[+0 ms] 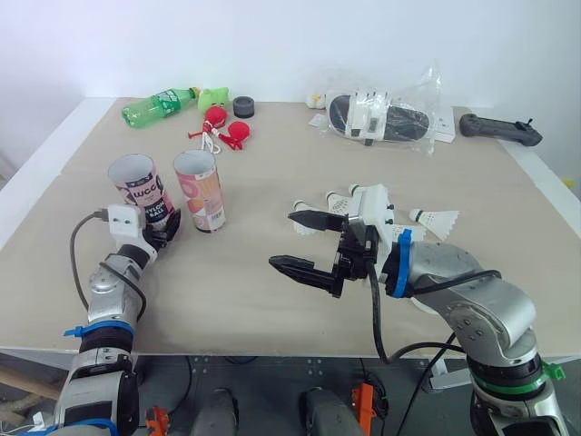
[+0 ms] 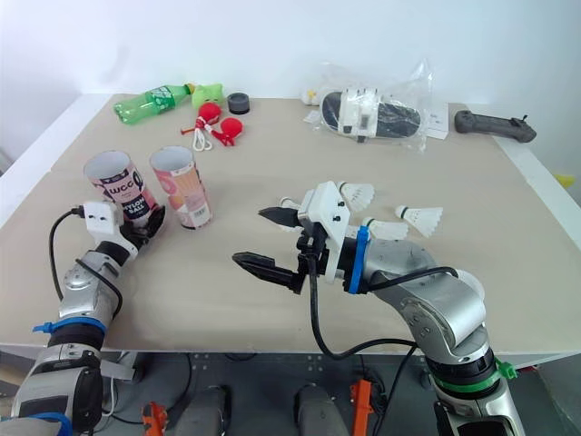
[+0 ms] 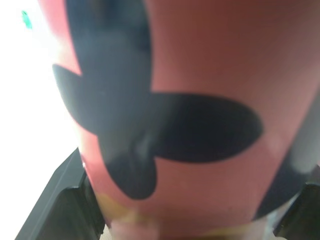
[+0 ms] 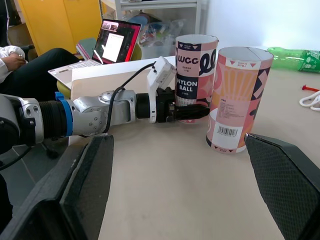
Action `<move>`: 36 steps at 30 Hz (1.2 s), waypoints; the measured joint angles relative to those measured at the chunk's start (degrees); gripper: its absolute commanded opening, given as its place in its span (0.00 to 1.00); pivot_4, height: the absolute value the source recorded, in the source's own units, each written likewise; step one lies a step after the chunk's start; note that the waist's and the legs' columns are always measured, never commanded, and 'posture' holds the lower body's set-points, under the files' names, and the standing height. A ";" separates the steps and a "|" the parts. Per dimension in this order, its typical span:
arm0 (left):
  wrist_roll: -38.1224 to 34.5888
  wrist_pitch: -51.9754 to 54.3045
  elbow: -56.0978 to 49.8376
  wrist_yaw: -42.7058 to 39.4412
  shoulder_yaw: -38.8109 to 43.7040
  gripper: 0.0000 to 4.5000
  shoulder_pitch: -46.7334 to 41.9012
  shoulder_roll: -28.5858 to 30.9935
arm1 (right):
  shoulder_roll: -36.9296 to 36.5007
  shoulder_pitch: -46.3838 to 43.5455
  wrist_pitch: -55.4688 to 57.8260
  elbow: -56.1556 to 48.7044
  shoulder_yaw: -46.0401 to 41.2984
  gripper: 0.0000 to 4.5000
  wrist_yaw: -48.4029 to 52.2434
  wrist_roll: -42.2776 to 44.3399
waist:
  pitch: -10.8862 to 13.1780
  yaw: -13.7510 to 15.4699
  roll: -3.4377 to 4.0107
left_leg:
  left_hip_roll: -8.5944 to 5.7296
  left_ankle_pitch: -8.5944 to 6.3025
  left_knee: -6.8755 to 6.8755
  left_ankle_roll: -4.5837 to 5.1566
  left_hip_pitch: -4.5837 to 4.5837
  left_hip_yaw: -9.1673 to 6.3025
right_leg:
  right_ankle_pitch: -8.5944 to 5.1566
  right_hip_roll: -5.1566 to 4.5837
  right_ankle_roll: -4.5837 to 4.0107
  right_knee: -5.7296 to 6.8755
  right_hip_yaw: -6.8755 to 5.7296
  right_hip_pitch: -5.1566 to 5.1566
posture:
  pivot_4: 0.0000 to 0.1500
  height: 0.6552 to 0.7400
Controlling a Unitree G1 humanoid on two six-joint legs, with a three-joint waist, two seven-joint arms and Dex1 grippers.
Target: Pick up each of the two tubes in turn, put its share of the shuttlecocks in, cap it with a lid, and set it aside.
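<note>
Two hands, two states. The left hand [image 1: 162, 227] is clamped low on the WCC tube [image 1: 136, 186], with its fingers [image 3: 55, 200] on either side of the wall. The tube is at the left of the counter [image 1: 272, 182], mouth up and leaning slightly. I can't tell if its base is off the surface. The right hand [image 1: 283, 241] is spread wide and empty over mid-counter, aimed at the tubes.

Moving outward, the second tube [image 1: 200, 191] stands upright just beside the held one, not touching it. The shuttlecocks [image 2: 356, 193] lie loose behind the right hand.

For this step, I'd lift straight up so the neighbour doesn't get knocked. The low grip looks right, since it leaves the mouth free. Then I'd tip the mouth toward the right arm. The right hand will have to turn back for the shuttlecocks, and feeding them cork-first is probably best.

Views:
- **Right wrist view:** adds a side-on check of the grip and the gap between the tubes, plus a person seated with a laptop [image 4: 117, 42] beyond the counter edge.
- **Head views:** add the shuttlecocks and a black roll of tape by the green bottle [image 1: 162, 106] at the far edge.
</note>
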 measured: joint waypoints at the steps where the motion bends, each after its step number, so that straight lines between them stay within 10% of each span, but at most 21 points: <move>1: -0.69 1.02 -2.92 -0.65 0.37 0.70 2.40 0.71 | -0.91 0.37 0.24 -0.22 -0.69 1.00 0.10 0.44 | 0.00 -0.07 0.00 | 0.01 0.00 -0.03 0.00 -0.01 0.00 | -0.03 0.00 -0.02 0.00 -0.01 -0.03 | 1.00 1.00; 15: -7.54 25.34 -49.56 -24.88 1.67 0.70 32.69 31.36 | -8.15 14.65 -2.43 1.54 -7.99 1.00 -3.01 -6.50 | 0.09 0.32 0.12 | 0.17 0.02 -0.25 -0.04 0.06 0.30 | -0.36 -0.26 -0.55 -0.01 -0.26 -0.15 | 1.00 1.00; 24: -5.13 37.06 -57.74 -35.36 -9.82 0.70 22.64 46.22 | 5.37 11.16 -4.58 5.62 6.32 1.00 -19.52 -25.41 | 0.12 -0.20 0.18 | 0.39 0.02 -0.39 -0.03 -0.36 0.28 | -0.29 0.14 -0.49 0.06 -0.14 -0.66 | 1.00 1.00; 36: 1.56 39.64 -54.00 -38.41 -23.43 0.70 9.80 44.30 | 20.32 6.12 -10.35 22.64 13.58 1.00 -30.49 -39.43 | 0.13 -0.16 0.19 | 0.52 -0.01 -0.36 -0.01 -0.76 0.21 | -0.31 0.32 -0.50 0.13 -0.18 -1.02 | 1.00 1.00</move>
